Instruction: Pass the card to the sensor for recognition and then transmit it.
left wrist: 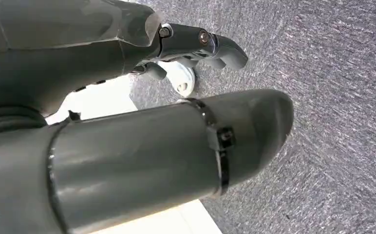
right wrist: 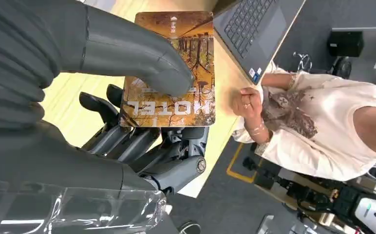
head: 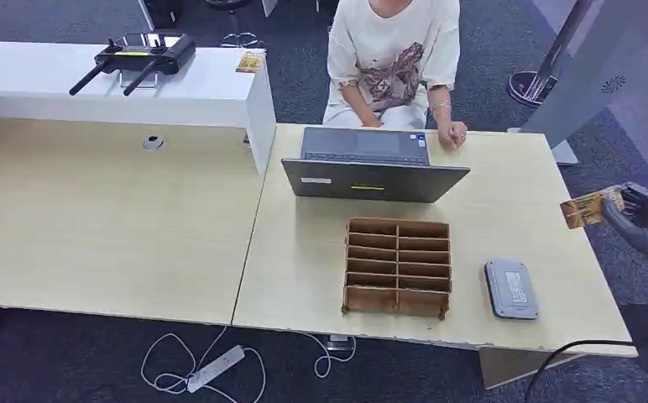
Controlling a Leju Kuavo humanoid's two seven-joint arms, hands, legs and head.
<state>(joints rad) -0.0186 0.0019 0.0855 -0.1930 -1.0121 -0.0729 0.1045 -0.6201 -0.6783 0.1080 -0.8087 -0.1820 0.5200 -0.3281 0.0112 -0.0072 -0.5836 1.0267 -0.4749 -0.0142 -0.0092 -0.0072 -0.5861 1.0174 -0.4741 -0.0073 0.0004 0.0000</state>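
The right hand (right wrist: 142, 122) pinches a glossy orange-and-brown hotel key card (right wrist: 174, 73) printed with an autumn forest scene, the thick grey thumb pressed on its face and the dark fingers (right wrist: 127, 141) bunched behind it. In the head view this same hand (head: 644, 220) sits at about three o'clock, past the right edge of the pale wooden table (head: 488, 210), and the card (head: 589, 208) is held in the air just off that edge, touching nothing else.

At about five o'clock on the table, well apart from the card, lies the flat grey rectangular sensor pad (head: 510, 289). Beside it toward the centre stands a brown cardboard divider tray (head: 397, 267) with two columns of narrow slots. Beyond the tray, toward twelve o'clock, an open dark grey laptop (head: 369, 164) faces a seated person in a cream printed T-shirt (head: 392, 59), whose fist rests on the tabletop near the laptop's corner.

The left hand (left wrist: 196, 46) hangs over grey carpet; its dark fingers look stretched out with nothing in them, though the angle is poor.

At eleven o'clock, a black controller with two antennas (head: 140, 57) rests on a white counter (head: 211, 88).
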